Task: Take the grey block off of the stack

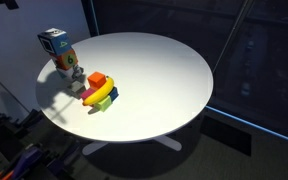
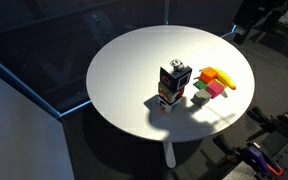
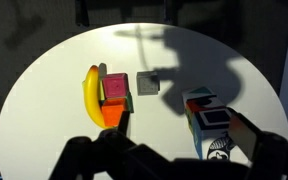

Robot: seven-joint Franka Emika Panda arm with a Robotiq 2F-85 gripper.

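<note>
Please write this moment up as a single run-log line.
grey block: on table, off stack, between stack and carton | gripper: above table, in shadow, open | task: looks done

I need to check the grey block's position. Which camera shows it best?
The wrist view: the grey block lies flat on the table, apart from the stack. In both exterior views it is small but visible.

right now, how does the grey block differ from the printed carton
The grey block is plain dull grey; the carton is covered in print. The grey block lies low and flat; the carton stands taller. The grey block is nearer the stack than the carton. Both are boxy and off the stack.
</note>
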